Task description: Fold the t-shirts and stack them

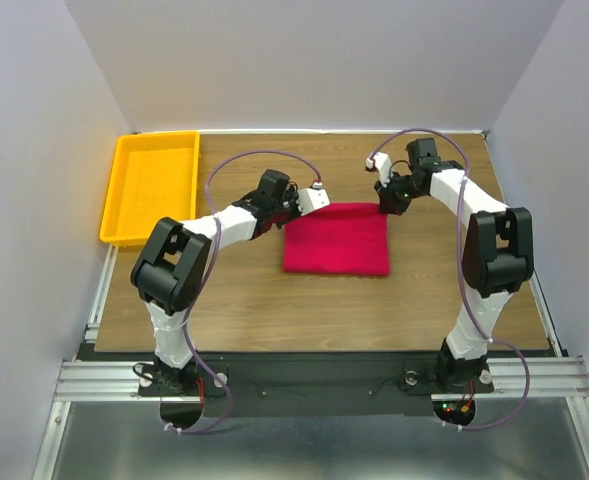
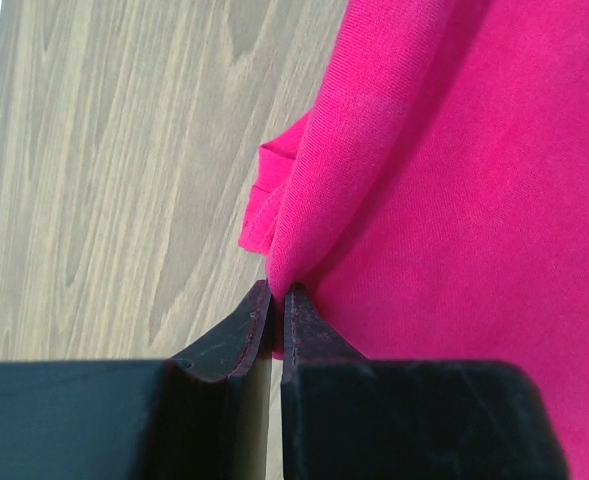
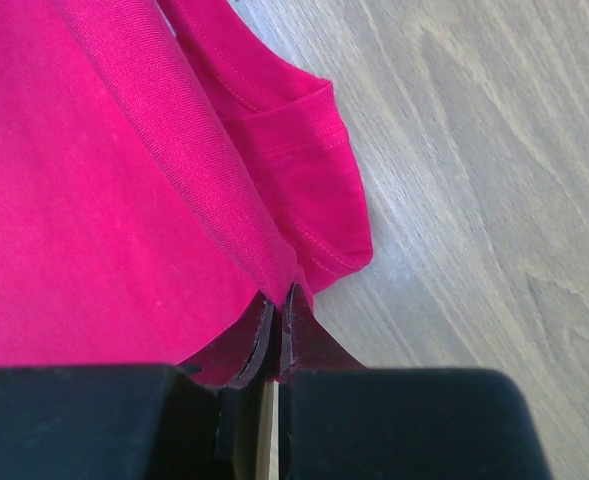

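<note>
1. At the left fingertips first: I see the left gripper (image 2: pixel 277 292) with its two dark fingers (image 2: pixel 224 350) squeezed together on a pinch of cloth. The rounded fold edge of the red t-shirt (image 2: pixel 454 200) runs straight down into the tips.
2. Over on my right wrist view it's the same story: the right gripper (image 3: pixel 277 295) is clamped on a ridge of the shirt, with nothing but fabric between its tips.
3. Just beside those right tips a hemmed sleeve (image 3: pixel 314 180) pokes out from under the fold and lies flat on the wood. Its stitching is plain to see.
4. Pulling out to the overhead view, the shirt lies as a folded, roughly square block near the middle of the wooden table (image 1: pixel 274 300).
5. My two arms have it by the far edge, the left one at the far-left corner and the right one at the far-right corner. Both reach inward from their bases at the near edge.
6. Further out, the yellow tray (image 1: pixel 114 195) sits by the table's far-left corner, well apart from the shirt.
</note>
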You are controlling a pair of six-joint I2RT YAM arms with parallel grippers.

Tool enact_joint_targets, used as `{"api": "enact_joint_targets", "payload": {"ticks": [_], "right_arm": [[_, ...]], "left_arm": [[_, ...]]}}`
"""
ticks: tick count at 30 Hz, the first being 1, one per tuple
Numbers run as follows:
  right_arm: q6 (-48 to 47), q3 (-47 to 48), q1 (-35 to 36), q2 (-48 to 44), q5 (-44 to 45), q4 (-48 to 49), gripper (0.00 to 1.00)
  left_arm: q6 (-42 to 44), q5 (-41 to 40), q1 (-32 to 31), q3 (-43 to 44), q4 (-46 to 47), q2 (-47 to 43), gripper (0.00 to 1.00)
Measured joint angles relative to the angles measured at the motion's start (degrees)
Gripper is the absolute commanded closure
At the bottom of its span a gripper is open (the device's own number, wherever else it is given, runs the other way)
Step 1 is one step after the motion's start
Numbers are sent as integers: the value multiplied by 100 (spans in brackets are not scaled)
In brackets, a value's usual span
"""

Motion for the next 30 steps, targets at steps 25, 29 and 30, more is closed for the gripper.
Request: {"api": "enact_joint_targets", "payload": {"ticks": [25, 29, 30], "right_arm": [[2437, -208, -11, -417, 1058, 1482, 80], [2618, -573, -9, -767, -72, 1484, 86], [2693, -588, -9, -721, -404, 1469, 88]], "left_arm": [[-1554, -1318, 133, 555, 356, -538, 23], [-2243, -887, 153, 564, 50, -1054, 30], [-2490, -579, 166, 564, -17, -1152, 32]]}}
